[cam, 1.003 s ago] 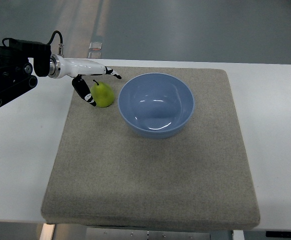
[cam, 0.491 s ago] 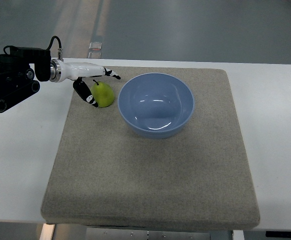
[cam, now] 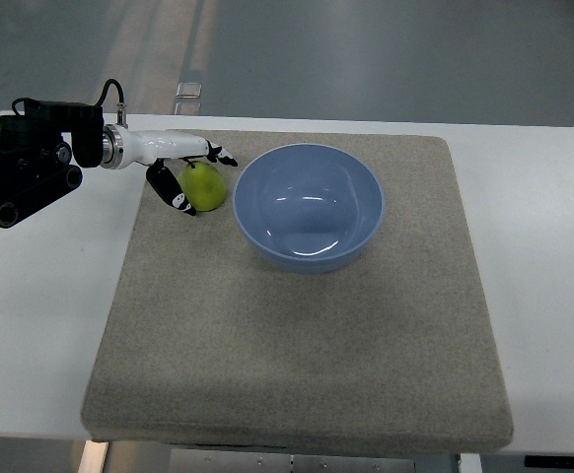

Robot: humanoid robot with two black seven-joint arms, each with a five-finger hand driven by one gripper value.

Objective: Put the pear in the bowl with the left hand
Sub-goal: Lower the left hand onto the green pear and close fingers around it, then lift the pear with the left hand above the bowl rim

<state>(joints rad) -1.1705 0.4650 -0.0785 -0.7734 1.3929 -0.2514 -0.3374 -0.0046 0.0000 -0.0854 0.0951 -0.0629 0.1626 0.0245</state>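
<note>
So far, little of the task looked finished. The small yellow-green pear (cam: 204, 185) sat on the coarse beige fabric mat (cam: 297, 335), just left of the round pale-blue bowl (cam: 308, 206), near its rim but not in it. The bowl held nothing; only ceiling glare showed on its inner wall.

The left hand (cam: 190, 173), a slim white shell with black-tipped fingers, reached in from the picture's left on a black-jointed arm (cam: 26, 163). Its fingers bracketed the pear: one dark digit (cam: 177, 194) curved down along the fruit's left side, another (cam: 222, 156) stretched over the top toward the bowl. They seemed to be closing around the pear, yet whether they truly gripped it could not be judged; contact was too fine to read at this steep angle, and the fruit appeared to rest on the mat.

By that reading, securing the grasp, lifting, carrying over the rim and releasing were all left to do.

The pear's stem was hidden among the fingers, and its far side lay under the hand. The palm and any other digits could not be made out. The right arm did not show anywhere. The white table (cam: 543, 246) around the mat was cut off at the picture's edges.
</note>
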